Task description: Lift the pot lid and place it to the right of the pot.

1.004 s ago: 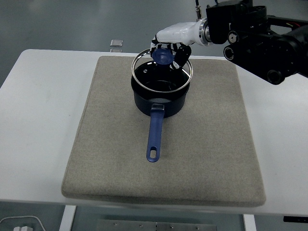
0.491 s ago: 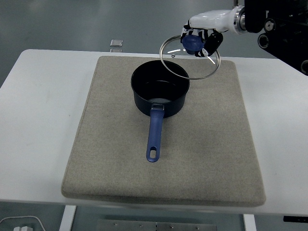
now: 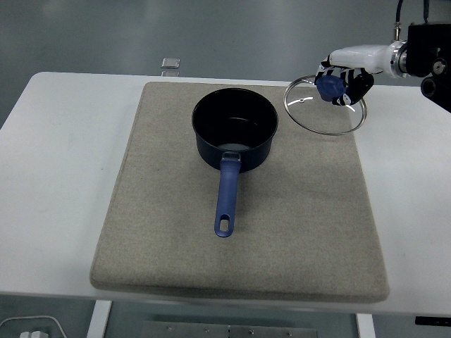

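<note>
- The right hand (image 3: 345, 79) is seen at the upper right, entering from the right edge; its fingers are clamped around the blue knob (image 3: 328, 86) of the glass lid (image 3: 325, 105).
- The lid is held tilted, apart from the pot (image 3: 235, 136), to the pot's right, over the far right corner of the grey mat (image 3: 239, 239). Whether its lower rim touches the mat cannot be told.
- The pot is uncovered and stands upright on the far middle of the mat; its dark interior is exposed.
- The pot's blue handle (image 3: 226, 201) is pointed toward the near edge of the table.
- The mat is laid flat on the white table (image 3: 56, 176).
- A small pale object (image 3: 169, 63) is noted beyond the far table edge; it is too small to identify.
</note>
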`<move>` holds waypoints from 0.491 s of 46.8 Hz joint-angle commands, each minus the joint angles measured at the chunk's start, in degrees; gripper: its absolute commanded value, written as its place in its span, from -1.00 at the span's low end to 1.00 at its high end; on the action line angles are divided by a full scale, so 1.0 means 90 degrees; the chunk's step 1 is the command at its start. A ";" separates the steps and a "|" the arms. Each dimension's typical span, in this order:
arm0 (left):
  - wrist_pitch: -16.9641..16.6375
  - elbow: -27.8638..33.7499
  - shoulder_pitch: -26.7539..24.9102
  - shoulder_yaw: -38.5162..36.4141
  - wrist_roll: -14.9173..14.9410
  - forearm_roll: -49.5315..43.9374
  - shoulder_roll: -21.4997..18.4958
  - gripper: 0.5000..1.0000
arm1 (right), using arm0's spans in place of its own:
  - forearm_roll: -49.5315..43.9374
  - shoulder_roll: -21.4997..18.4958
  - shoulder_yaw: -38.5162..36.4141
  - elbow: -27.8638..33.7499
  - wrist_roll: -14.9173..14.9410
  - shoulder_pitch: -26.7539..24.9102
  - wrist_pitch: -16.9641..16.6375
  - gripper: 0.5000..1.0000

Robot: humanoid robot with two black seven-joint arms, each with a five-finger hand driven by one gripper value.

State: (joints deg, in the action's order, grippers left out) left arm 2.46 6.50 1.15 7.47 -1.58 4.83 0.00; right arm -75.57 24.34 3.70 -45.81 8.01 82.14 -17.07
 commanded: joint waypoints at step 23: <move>0.0000 0.0000 -0.0001 0.0000 0.0000 0.0000 0.0000 1.00 | 0.0018 -0.0068 -0.0020 0.0168 -0.0011 -0.0670 0.0431 -1.00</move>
State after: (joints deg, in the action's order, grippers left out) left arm 2.46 6.50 1.14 7.47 -1.53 4.83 0.00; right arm -75.51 23.74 3.53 -44.28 7.90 76.19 -13.52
